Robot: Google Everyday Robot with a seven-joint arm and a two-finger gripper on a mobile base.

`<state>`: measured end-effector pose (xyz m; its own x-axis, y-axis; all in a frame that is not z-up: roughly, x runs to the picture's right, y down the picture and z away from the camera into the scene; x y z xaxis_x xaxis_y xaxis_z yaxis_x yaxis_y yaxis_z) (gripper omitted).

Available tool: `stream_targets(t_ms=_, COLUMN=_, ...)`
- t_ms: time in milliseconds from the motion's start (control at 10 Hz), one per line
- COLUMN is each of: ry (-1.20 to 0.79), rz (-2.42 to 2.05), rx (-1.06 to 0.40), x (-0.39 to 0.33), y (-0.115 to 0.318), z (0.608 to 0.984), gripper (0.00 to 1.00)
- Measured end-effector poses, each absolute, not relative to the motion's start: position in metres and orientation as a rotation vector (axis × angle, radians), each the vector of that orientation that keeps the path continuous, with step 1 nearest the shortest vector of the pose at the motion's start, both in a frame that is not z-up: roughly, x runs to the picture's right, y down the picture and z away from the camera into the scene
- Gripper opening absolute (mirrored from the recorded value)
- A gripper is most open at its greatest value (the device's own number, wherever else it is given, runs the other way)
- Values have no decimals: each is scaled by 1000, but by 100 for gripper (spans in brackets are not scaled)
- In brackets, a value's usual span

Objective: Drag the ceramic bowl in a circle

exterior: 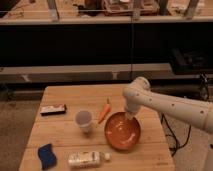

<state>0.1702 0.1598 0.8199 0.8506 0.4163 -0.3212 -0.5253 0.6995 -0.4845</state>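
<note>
The tool presses down at the far right rim of the ceramic bowl; whether it is clenched on that rim or merely bearing on it cannot be told from this view. The white arm reaches in from the right. The bowl sits on the right half of the wooden worktop, near its middle. Just beside the bowl's far left lies a carrot; left of that stands a paper cup. A plastic bottle lies along the front edge, with a blue sponge at front left and a dark snack bar at far left. Judged step: mid-drag along the circle. The next move calls for a curved sweep that keeps rim contact and clears the carrot and cup.
</note>
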Motion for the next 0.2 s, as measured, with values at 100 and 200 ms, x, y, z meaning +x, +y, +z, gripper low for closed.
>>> stream_targets(t_ms=100, ry=214, rz=560, rx=-596, x=202, y=170, z=814, gripper=0)
stream_targets(t_ms=200, ry=234, rz=577, rx=-599, x=224, y=179, z=809, gripper=0)
